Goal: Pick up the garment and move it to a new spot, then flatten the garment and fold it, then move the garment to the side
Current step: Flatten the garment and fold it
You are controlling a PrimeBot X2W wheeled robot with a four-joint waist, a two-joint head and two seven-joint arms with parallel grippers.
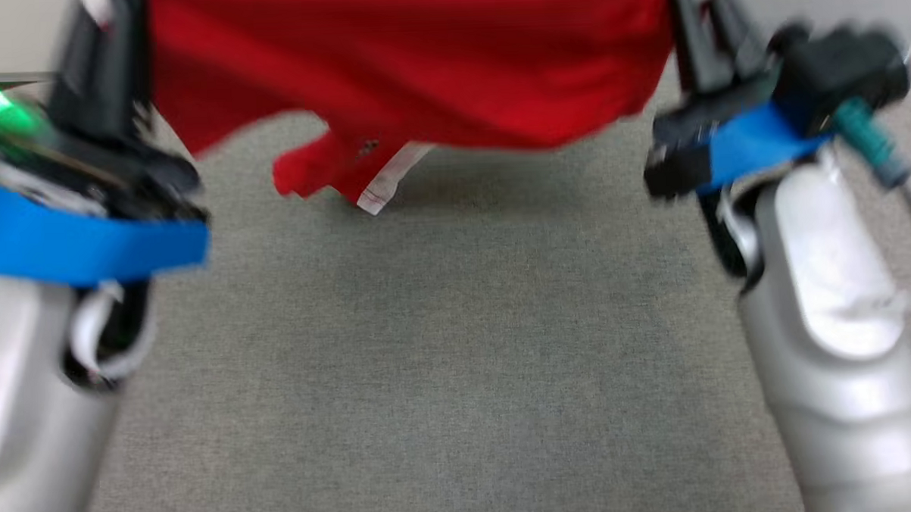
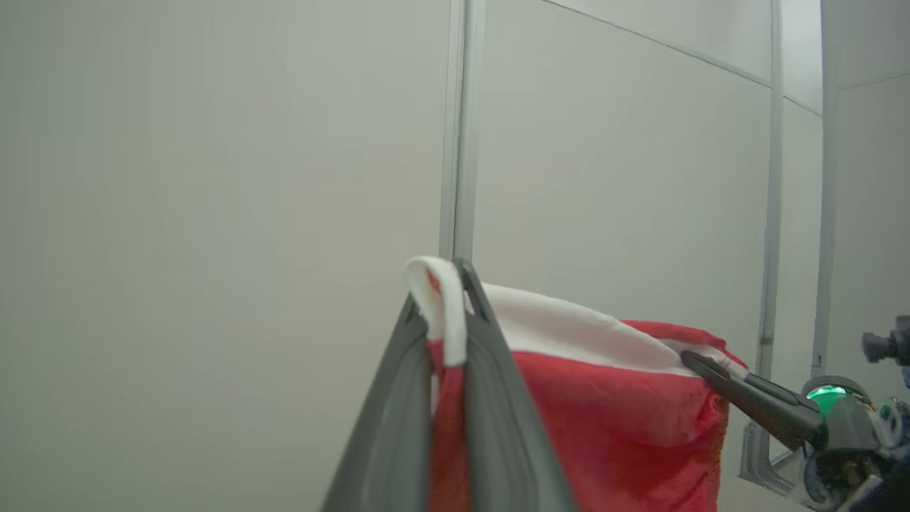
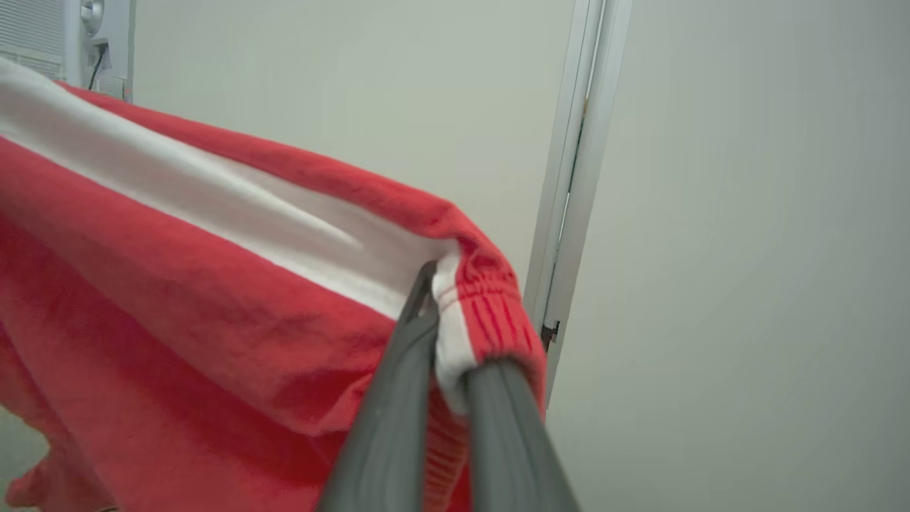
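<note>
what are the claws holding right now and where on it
Both are shut on the red garment. The left claw pinches one end of its white-banded top edge, and the right claw pinches the other end.

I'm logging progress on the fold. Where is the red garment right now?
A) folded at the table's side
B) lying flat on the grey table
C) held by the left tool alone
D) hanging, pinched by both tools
D: the left tool and the right tool each pinch the white-trimmed edge of the garment, which hangs between them over the table.
</note>
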